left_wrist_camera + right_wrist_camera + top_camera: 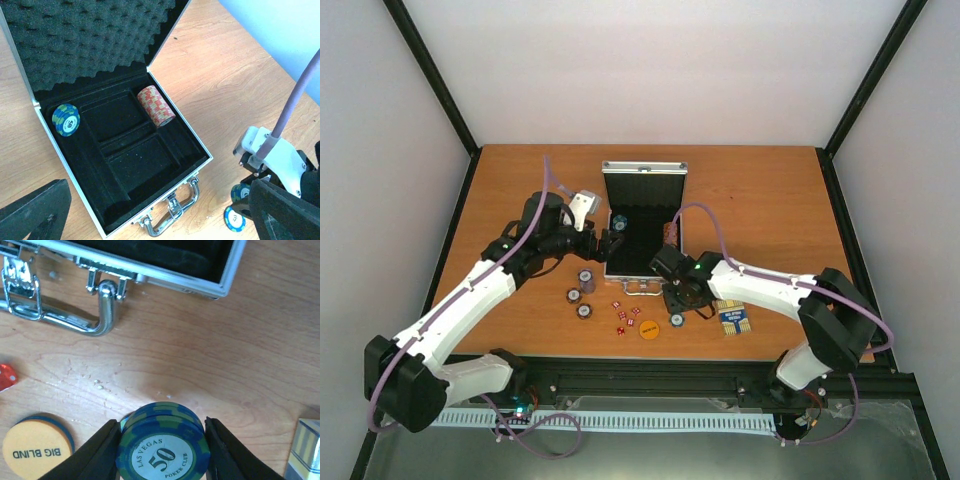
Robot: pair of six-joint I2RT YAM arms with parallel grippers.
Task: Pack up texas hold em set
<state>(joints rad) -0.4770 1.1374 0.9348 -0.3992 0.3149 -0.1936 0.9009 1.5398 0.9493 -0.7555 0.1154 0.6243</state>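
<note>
The silver case (pixel 642 175) lies open mid-table, its black lining (pixel 135 160) holding a blue chip stack (pixel 66 119) and a red chip stack (pixel 156 105). My left gripper (pixel 611 244) hovers open over the case's left side; its fingers (pixel 35 210) hold nothing. Just in front of the case handle (pixel 65 315), my right gripper (pixel 162 440) is shut on a stack of blue-green "50" chips (pixel 162 445) at the table. One more blue chip (pixel 234 219) lies flat beside that stack. The orange "BIG BLIND" disc (pixel 36 451) and the card deck (pixel 305 450) flank it.
Three chip stacks (pixel 582 293) stand on the wood left of the handle. Several red dice (pixel 623 315) lie by the orange disc (pixel 649 328). The deck (pixel 734 320) lies under the right forearm. The case lid (pixel 90 35) stands upright behind.
</note>
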